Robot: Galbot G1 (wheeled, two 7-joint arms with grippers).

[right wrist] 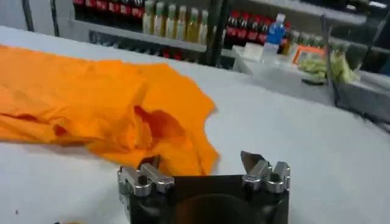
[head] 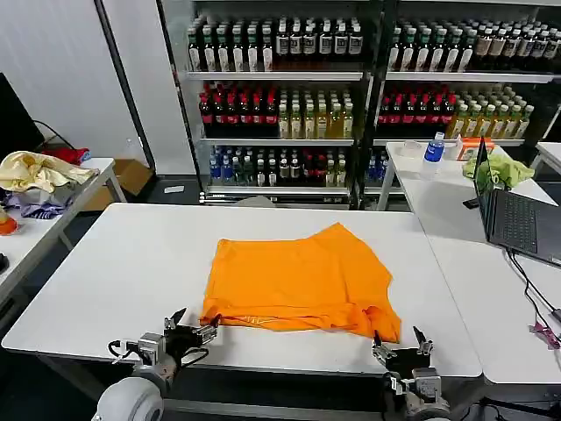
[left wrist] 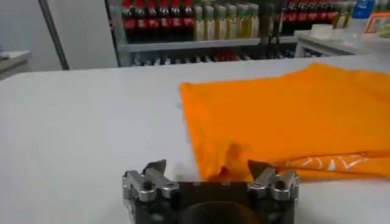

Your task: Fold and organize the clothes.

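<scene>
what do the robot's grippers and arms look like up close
Both the left gripper and right gripper have a black body with two silver metal finger mounts ending in dark pointed tips. A thin black cable loops beside the left one. A rounded pale grey arm segment sits behind it.

Left end effector (head: pixel 191 327) and right end effector (head: pixel 401 341), both low, fingers spread.

No readable text here: labels on the shelf bottles (head: pixel 289 114) at twelve o'clock are too small to make out.
</scene>
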